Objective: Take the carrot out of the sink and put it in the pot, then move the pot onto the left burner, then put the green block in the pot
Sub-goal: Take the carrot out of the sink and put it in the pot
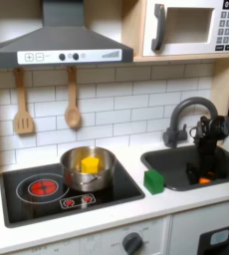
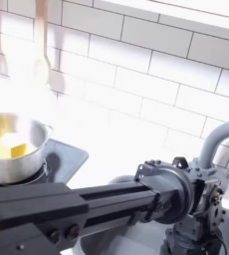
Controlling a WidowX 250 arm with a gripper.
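Altogether, one carrot [image 1: 203, 180], one green block [image 1: 153, 180], one yellow block and one pot [image 1: 88, 170] are seen in the first exterior view; the gripper's [image 1: 202, 169] grip cannot be told.

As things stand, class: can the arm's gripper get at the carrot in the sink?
Probably yes. The gripper hangs inside the sink, just above the carrot, with nothing visible between them. Whether its jaws are open is unclear.

Frontal overview; close arm-side view
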